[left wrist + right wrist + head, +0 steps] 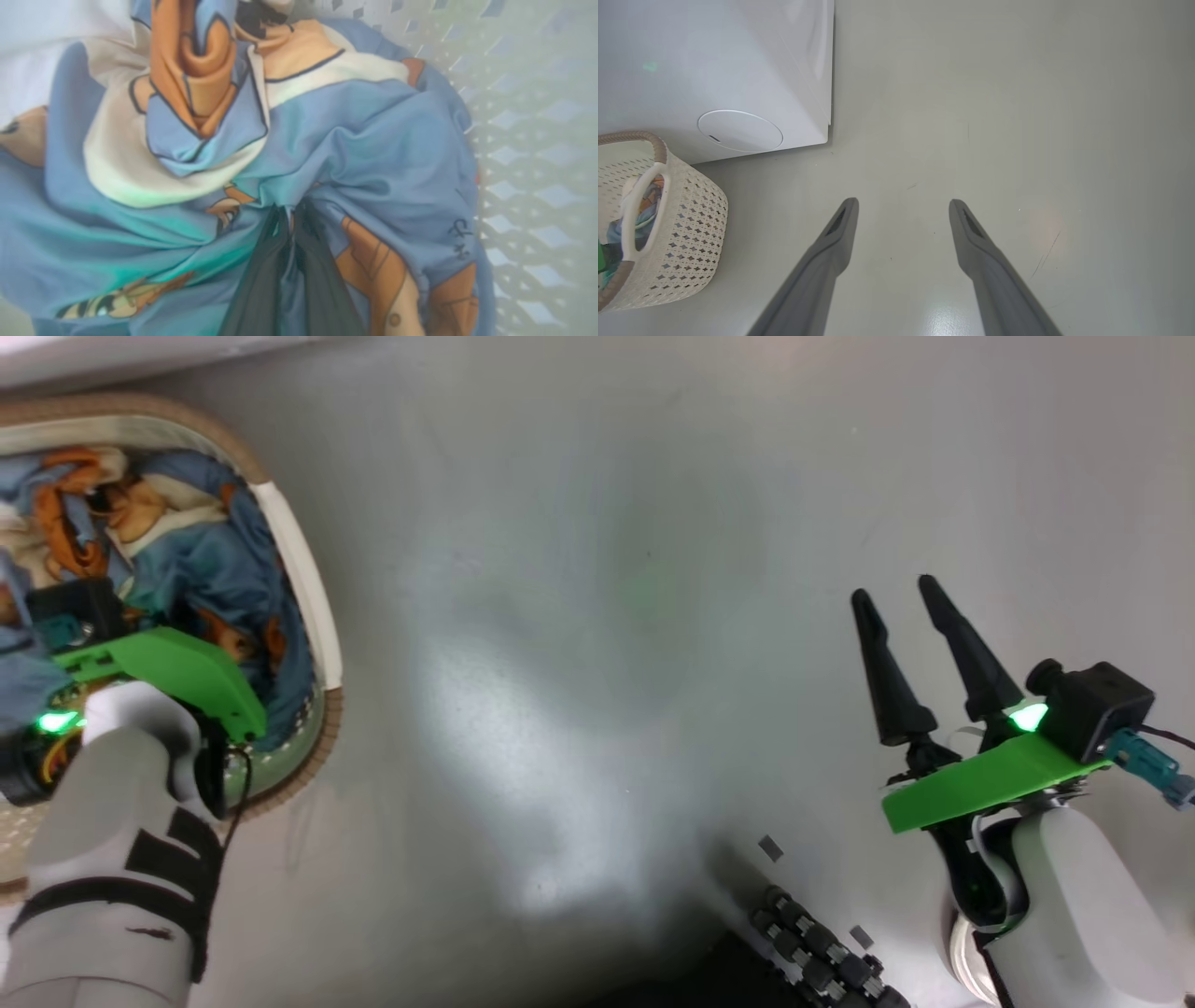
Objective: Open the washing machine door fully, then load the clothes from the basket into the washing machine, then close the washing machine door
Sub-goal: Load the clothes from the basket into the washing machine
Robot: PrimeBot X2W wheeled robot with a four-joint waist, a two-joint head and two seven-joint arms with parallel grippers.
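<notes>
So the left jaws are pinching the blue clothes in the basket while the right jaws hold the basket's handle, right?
Not quite. The right jaws hold nothing: the right wrist view shows them open over the floor, apart from the basket.

The clothes [364, 140] are light blue with orange-brown cartoon prints; the basket [686, 233] cream-white, brown-rimmed.

left arm [112, 821] pointed down at left, left gripper [289, 212] pinched tight on the clothes [373, 140]; right gripper [891, 588] hung low at right, fingers [892, 686] spread apart
</notes>
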